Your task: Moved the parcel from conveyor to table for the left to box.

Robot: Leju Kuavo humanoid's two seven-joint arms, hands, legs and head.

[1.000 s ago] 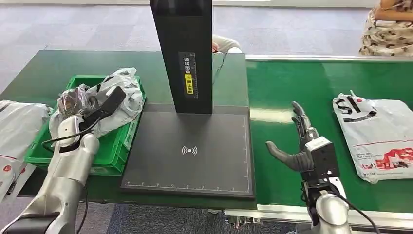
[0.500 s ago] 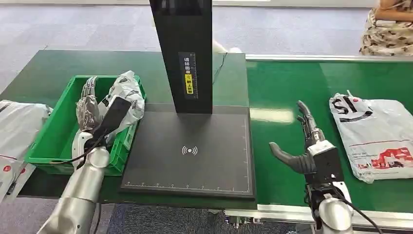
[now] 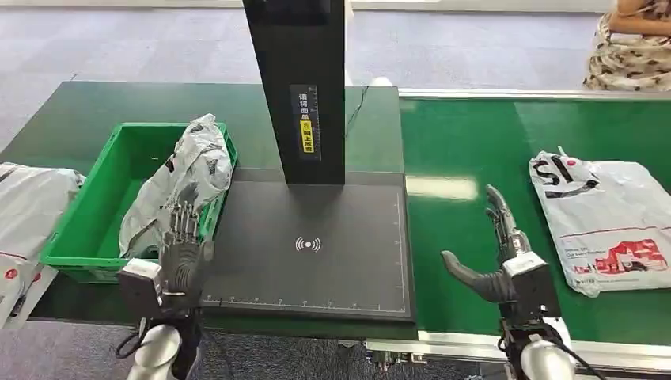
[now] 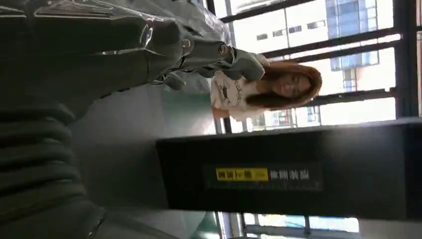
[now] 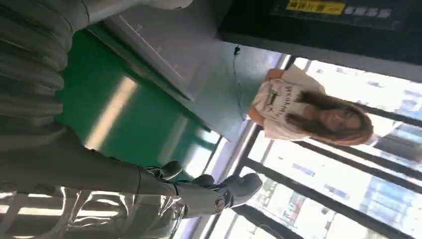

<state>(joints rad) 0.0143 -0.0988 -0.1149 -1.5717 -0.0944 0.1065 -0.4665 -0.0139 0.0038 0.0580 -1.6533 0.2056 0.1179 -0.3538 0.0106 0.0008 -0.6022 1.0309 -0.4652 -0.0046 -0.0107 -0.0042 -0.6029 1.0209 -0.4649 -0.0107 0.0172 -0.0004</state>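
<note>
Fingers of the right hand [image 3: 506, 257] are spread, thumb out to the left, palm empty, raised over the near part of the green conveyor [image 3: 475, 142]. Nothing is pinched or touched.

The parcel on the conveyor [image 3: 613, 222], a white poly bag with black and red print, lies flat to the right of that hand and slightly farther off. Hand and bag are apart, with bare green belt between them. The bag's long axis runs from its far-left corner toward the near right; its nearest edge to the hand is the left one. The right wrist view shows the same hand's fingers open over the belt, with a person standing beyond the far side.

The left hand [image 3: 180, 253] is held upright at the near edge of the table, fingers apart and holding nothing, just in front of the green box [image 3: 87, 226]. A grey bagged parcel [image 3: 178, 182] already lies in that box, draped against its right wall. Between the two hands sits the black scanner pad [image 3: 308, 245] with its upright post [image 3: 299, 87].

Judgement: the coming move belongs to the right hand, by far the nearer to the white bag. It would need to travel right and a little away, approaching the bag's left edge, then carry it left across the belt to the pad or table. The bag is thin and limp, so a grip at one edge may let it sag or fold.
</note>
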